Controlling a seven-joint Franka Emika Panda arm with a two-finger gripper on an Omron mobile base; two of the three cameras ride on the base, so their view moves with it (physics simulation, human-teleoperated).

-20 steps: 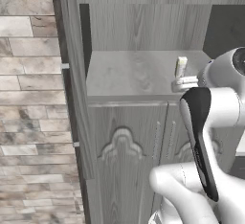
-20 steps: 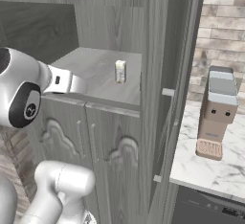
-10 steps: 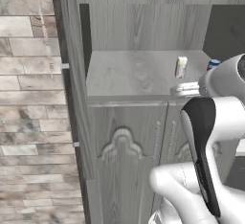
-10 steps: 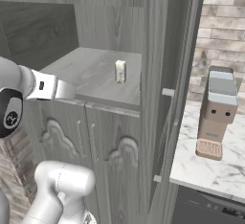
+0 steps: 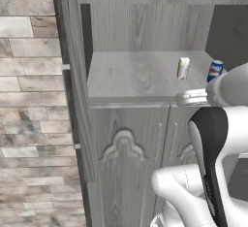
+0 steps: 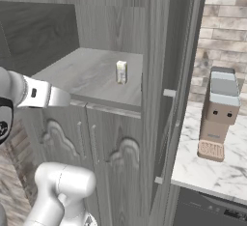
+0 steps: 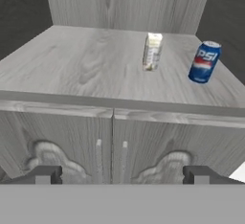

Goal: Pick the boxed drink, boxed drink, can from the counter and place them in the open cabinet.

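Observation:
The open cabinet (image 5: 135, 75) of grey wood grain fills the view, its niche shelf (image 7: 86, 70) above two ornate doors. One boxed drink (image 7: 152, 51) stands upright on the shelf, right of the middle. The blue can (image 7: 204, 62) stands upright to its right, a short gap between them. Both show in the left base view, boxed drink (image 5: 183, 68) and can (image 5: 215, 70); the right base view shows the boxed drink (image 6: 121, 72). My gripper (image 7: 123, 175) hangs open and empty in front of the shelf's front edge, clear of both. The counter is right of the cabinet.
The cabinet's right side wall (image 6: 161, 75) rises close beside the can. Right of the cabinet a marble worktop (image 6: 226, 172) carries a grey and brown coffee machine (image 6: 218, 114). A pale brick wall (image 5: 29, 100) lies left of the cabinet. The shelf's left half is bare.
My hand has drawn back out of the niche to in front of the shelf edge. The can, hidden behind my arm before, now stands free on the shelf beside the boxed drink.

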